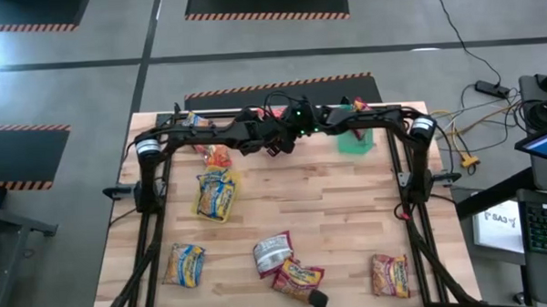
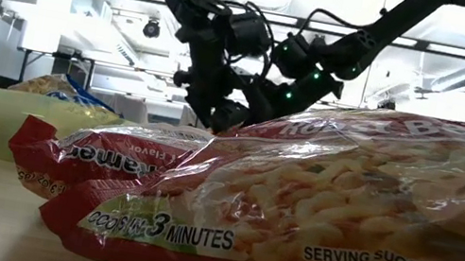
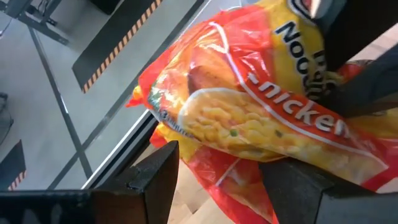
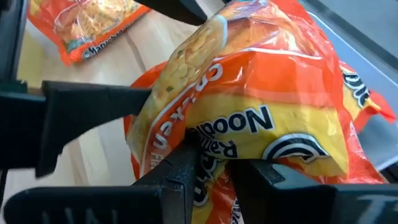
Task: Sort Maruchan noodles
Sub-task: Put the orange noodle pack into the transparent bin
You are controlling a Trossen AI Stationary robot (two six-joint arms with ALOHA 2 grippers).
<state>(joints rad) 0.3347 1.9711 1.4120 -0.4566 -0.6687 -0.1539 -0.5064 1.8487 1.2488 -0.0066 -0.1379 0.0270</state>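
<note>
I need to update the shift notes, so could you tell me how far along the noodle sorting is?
Early, it seems. Done: a few packets lie near the table's far left, possibly already placed. In hand: the right gripper pinches one orange chicken packet above the far middle. Left: four packets on the table, including the silvery one, still lie scattered.

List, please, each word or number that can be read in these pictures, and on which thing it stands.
"3 MINUTES" and "SERVING SUGGESTION": front red packet, low view.
"Flavor": red packet behind it.
"Noo" and "nicken", letters cut off: orange-and-yellow held packet, left wrist view.
"Nood", upside down: the same packet, right wrist view.
Packets in the high view: too small to read.
</note>
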